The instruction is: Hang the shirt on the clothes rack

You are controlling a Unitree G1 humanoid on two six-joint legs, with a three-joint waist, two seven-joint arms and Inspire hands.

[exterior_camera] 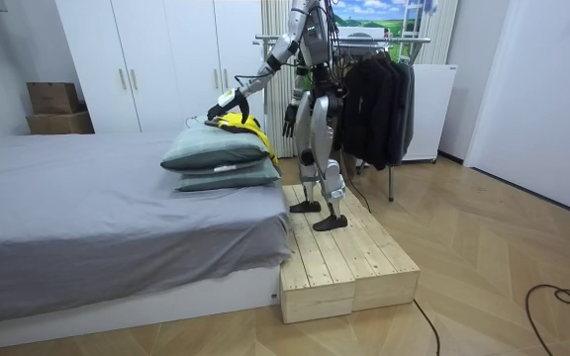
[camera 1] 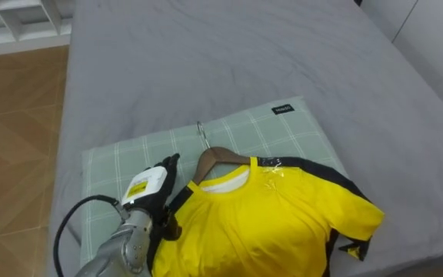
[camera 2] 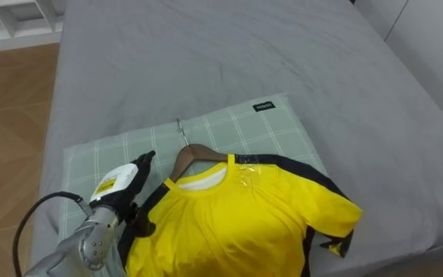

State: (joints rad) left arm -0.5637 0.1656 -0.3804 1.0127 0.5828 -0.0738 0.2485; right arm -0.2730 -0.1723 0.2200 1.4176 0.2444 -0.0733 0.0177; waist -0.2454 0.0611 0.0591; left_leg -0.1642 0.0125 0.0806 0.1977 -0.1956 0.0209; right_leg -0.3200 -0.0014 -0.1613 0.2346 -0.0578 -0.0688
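on the upper of 2 stacked pillows [camera 1: 283,131] at the grey bed's [camera 1: 206,54] edge lies a yellow shirt [camera 1: 268,223] on a wooden hanger [camera 1: 221,156]. the left hand [camera 1: 148,188] rests at the shirt's shoulder, beside the hanger's end; it is open and does not grip. the right hand [exterior_camera: 288,121] hangs at the robot's side. the robot stands on a wooden platform [exterior_camera: 334,262] before a clothes rack [exterior_camera: 384,99].

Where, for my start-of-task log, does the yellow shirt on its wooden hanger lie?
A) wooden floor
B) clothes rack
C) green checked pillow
C: the yellow short-sleeved shirt on its brown wooden hanger lies flat on the pale green checked pillow on the grey bed.
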